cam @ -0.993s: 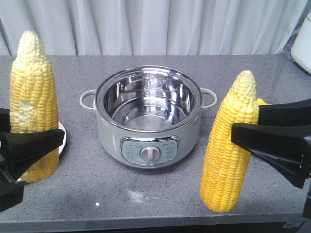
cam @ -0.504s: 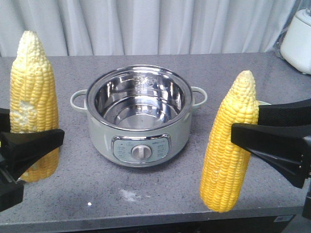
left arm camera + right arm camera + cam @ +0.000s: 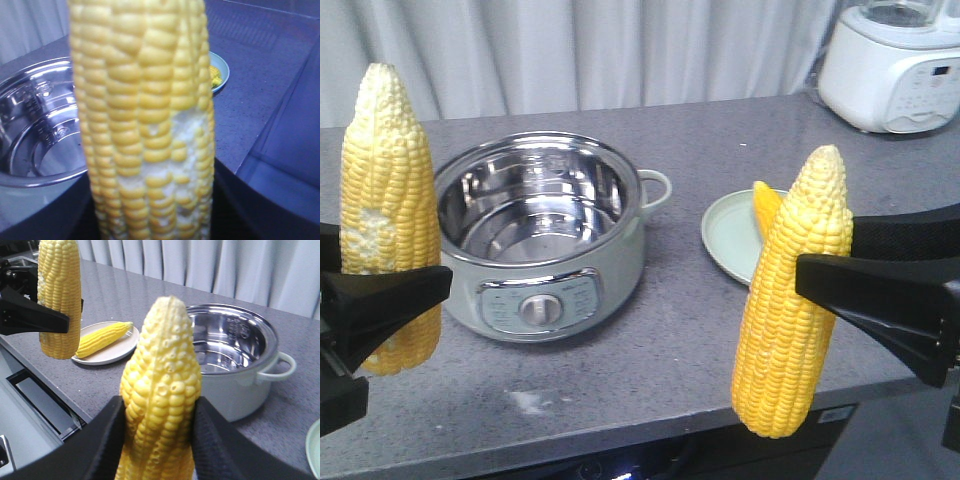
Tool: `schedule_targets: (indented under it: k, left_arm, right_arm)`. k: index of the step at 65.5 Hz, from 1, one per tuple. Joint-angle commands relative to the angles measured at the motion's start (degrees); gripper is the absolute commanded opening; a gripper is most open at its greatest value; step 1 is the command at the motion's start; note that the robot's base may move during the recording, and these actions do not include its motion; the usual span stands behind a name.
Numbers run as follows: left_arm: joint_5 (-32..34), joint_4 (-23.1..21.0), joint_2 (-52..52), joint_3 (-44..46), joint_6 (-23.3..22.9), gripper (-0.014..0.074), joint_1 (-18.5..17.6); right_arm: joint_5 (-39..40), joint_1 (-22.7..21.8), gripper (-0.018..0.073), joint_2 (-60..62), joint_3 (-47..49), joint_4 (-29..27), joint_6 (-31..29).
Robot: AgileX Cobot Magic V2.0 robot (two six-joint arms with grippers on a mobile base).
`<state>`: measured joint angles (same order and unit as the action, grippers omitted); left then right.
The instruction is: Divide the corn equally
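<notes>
One grey worktop [image 3: 660, 340] carried one steel-lined cooker [image 3: 615, 265] and two plates: a green plate [image 3: 725, 248] to the cooker's right, a white plate [image 3: 120, 351] beside the left claw [image 3: 390, 298]. Four cobs of corn showed. One flat cob [image 3: 764, 205] rested on the green plate, a second flat cob [image 3: 102, 337] on the white plate. The left claw was clamped around one upright cob [image 3: 388, 190], the right claw [image 3: 159, 445] around the other upright cob [image 3: 795, 310], both held aloft.
</notes>
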<state>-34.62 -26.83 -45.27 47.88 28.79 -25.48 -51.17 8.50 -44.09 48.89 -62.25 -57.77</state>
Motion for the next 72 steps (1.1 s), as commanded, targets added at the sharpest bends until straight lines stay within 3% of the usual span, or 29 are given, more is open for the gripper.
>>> schedule_targets:
  k: [1, 72]
  left_arm:
    - [3.44, -1.61, 0.47, 1.56, -0.06, 0.0237, 0.03]
    - [3.44, -1.61, 0.47, 1.56, -0.06, 0.0237, 0.03]
  right_arm:
    - [1.93, -0.2, 0.0211, 0.26, 1.49, -2.79, -0.27]
    - [1.93, -0.2, 0.0211, 0.26, 1.49, -2.79, -0.27]
